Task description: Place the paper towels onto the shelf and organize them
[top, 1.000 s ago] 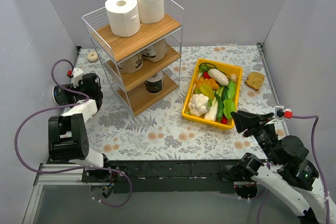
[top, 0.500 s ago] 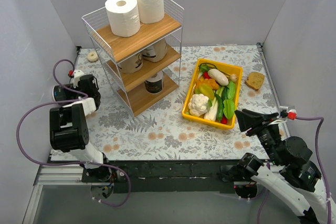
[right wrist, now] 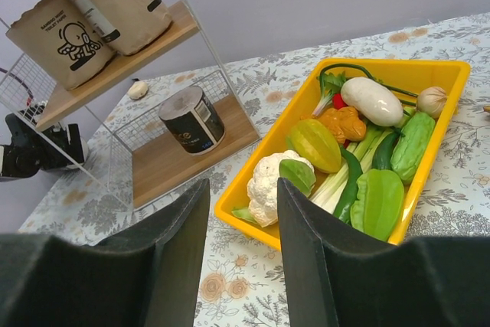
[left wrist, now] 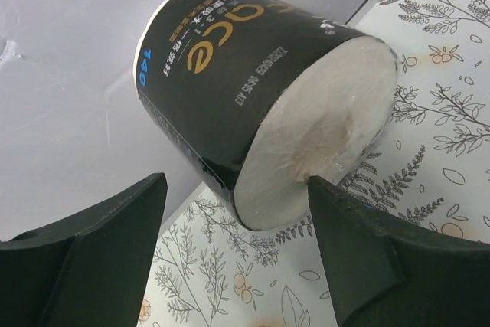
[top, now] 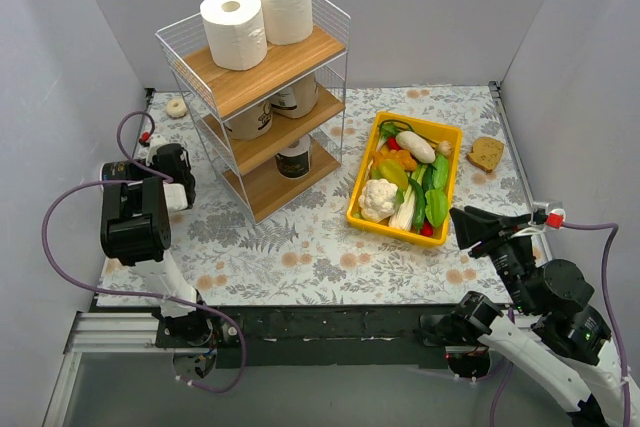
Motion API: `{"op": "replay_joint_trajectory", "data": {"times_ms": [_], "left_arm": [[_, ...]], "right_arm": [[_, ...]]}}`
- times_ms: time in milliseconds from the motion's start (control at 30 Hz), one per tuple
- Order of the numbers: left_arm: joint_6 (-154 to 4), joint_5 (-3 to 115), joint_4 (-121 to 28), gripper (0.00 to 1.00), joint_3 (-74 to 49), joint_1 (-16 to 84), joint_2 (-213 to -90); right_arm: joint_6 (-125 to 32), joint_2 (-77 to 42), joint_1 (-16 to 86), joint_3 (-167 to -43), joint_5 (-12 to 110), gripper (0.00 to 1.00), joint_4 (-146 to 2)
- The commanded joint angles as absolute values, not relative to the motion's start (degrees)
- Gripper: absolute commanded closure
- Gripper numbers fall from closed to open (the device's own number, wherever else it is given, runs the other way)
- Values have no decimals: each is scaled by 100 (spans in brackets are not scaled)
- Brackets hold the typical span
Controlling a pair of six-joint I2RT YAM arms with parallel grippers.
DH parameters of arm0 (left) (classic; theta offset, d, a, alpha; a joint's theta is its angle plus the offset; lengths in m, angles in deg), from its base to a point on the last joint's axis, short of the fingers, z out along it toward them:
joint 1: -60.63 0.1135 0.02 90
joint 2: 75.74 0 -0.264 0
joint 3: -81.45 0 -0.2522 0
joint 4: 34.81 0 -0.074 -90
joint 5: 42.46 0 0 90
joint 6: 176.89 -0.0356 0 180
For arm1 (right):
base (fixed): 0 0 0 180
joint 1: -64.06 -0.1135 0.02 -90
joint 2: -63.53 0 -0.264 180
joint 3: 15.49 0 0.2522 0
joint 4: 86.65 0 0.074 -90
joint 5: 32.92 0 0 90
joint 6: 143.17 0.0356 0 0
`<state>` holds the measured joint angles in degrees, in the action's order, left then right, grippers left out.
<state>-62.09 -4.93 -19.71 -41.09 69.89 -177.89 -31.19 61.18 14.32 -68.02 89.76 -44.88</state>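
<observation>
A black roll (left wrist: 253,74) is seen lying on its side at the left edge of the table (top: 300,247), by the wall. The left gripper (left wrist: 236,185) is pointed at it with the jaws spread wide; the roll is framed between the fingers but is not touched by them. The shelf (top: 300,55) is set toward the back left corner of the table. Two white rolls (top: 233,27) are stood upright on its top board, two tan rolls (right wrist: 65,40) on the middle board, and a second black roll (right wrist: 191,119) on the bottom board. The right gripper (right wrist: 243,183) is held over the near right part of the table, near a yellow bin (top: 430,125) of vegetables, its jaws narrowly apart with nothing between them.
</observation>
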Motion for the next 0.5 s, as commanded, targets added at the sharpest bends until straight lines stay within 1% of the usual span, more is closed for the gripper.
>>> {"op": "replay_joint_trajectory", "data": {"times_ms": [0, 167, 467], "left_arm": [[-6606, -722, -1377, 27, -3909, 6986, -17699], [-7186, -757, -525, 27, -3909, 6995, -17769], [-6949, -546, -735, 26, -3742, 6995, -17909]], "right_arm": [[-3304, 6081, 1414, -6758, 9179, 53, -4837], [-3313, 6151, 1414, -6652, 9188, 52, -4907], [-3392, 6134, 1414, -6643, 9223, 52, -4933]]}}
